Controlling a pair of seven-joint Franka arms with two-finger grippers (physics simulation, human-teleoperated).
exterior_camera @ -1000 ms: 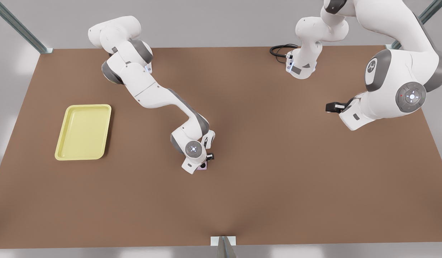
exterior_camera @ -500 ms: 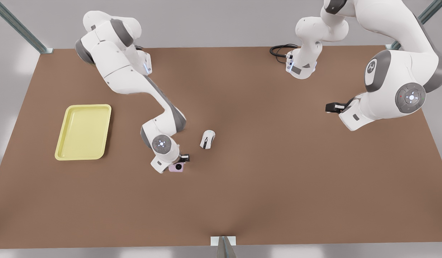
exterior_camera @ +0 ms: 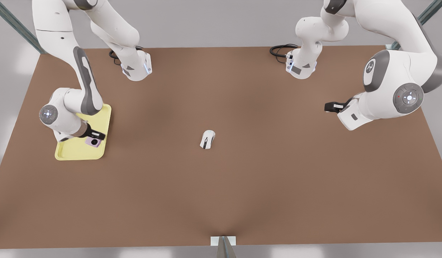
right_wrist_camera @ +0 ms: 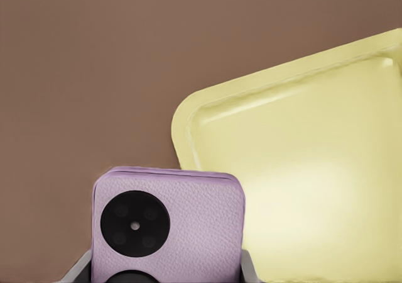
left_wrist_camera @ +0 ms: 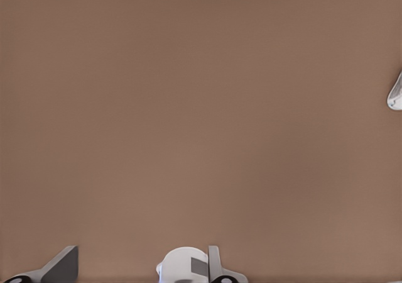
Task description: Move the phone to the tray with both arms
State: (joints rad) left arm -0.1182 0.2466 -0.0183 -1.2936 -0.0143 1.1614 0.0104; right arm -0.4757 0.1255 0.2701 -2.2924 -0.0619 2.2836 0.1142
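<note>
Small pale pink, nearly square slab phone (exterior_camera: 94, 142) with black circular lenses on its face, lens side up, held above the near right corner region of the tray as the front view shows it. Pale yellow rectangular shallow tray (exterior_camera: 100, 123), rounded corners, raised rim, lies flat at the front view's left.

Lying near the middle of the brown table (exterior_camera: 264, 179): a white computer mouse (exterior_camera: 207, 139) with a black stripe. Coiling at the far edge: a black cable (exterior_camera: 278, 50). Rising beyond the far corners: grey metal struts (exterior_camera: 430, 12).
</note>
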